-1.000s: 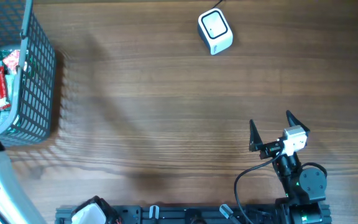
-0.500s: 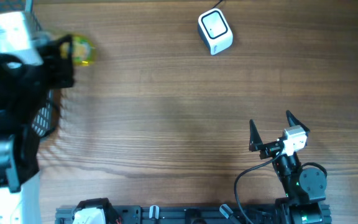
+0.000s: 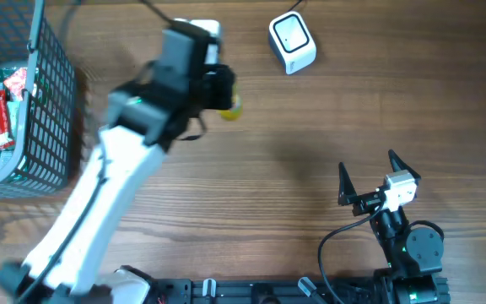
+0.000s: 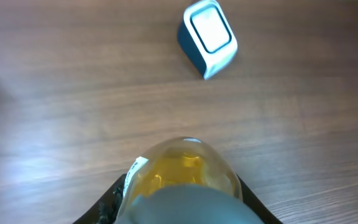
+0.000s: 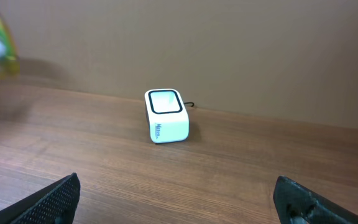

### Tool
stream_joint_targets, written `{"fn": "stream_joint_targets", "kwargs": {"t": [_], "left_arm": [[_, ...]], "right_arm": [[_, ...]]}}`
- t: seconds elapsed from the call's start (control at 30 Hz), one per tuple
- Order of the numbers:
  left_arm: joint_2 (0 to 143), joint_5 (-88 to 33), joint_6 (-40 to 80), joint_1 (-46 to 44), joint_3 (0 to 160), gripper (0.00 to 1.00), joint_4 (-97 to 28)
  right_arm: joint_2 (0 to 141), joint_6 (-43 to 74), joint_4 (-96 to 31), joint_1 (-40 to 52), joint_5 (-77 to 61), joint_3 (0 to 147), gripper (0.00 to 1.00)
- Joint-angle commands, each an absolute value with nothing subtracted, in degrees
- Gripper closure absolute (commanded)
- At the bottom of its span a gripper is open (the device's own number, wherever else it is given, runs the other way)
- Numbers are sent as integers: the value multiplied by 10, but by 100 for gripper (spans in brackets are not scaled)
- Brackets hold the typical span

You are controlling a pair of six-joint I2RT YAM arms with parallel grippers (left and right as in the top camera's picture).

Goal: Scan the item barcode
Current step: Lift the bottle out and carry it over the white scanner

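While the left claw (image 3: 225, 96) is squeezing the yellow bottle (image 4: 182, 169) near the white scanner (image 3: 292, 42) and the right claw (image 3: 367, 160) is sitting wide open, the yellow bottle may be slipping, being so round, or hiding its barcode.

- Table (image 3: 310, 152): wood with plain grain, smooth, low satin sheen.
- Scanner (image 3: 292, 42): smooth white plastic shell, slightly glossy, with dark blue plastic low on its side and a dark-framed window on top.
- Jar (image 4: 182, 171): clear and glossy, catching highlights, yellow inside, with a white paper-like label at one edge.
- Basket (image 3: 53, 110), far left of the scanner: grey-green grid, matt, apparently plastic.
- Left arm (image 3: 116, 186): smooth white shell, black matt parts at the wrist.
- Right gripper (image 3: 367, 160): black matt fingers, seemingly plastic.
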State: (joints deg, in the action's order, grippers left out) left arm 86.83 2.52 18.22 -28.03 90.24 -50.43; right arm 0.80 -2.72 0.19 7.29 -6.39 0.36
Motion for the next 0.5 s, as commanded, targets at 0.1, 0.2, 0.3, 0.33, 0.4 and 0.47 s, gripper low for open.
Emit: {"fn": "stream_joint_targets", "kwargs": {"t": [0.1, 0.2, 0.3, 0.33, 0.4, 0.47], "left_arm": [[972, 80, 283, -389, 909, 67, -419], [1005, 146, 340, -432, 908, 66, -395], [1039, 190, 382, -473, 908, 66, -368], [1051, 198, 382, -486, 908, 65, -356], [1075, 227, 383, -514, 908, 65, -334], [1091, 253, 385, -533, 908, 65, -321]], "right_arm": [[9, -30, 4, 71, -65, 3, 0], [9, -30, 4, 71, -65, 3, 1], [9, -30, 4, 71, -65, 3, 0], [9, -30, 4, 71, -65, 3, 0], [9, -30, 4, 71, -65, 3, 0], [9, -30, 4, 71, -65, 3, 0]]}}
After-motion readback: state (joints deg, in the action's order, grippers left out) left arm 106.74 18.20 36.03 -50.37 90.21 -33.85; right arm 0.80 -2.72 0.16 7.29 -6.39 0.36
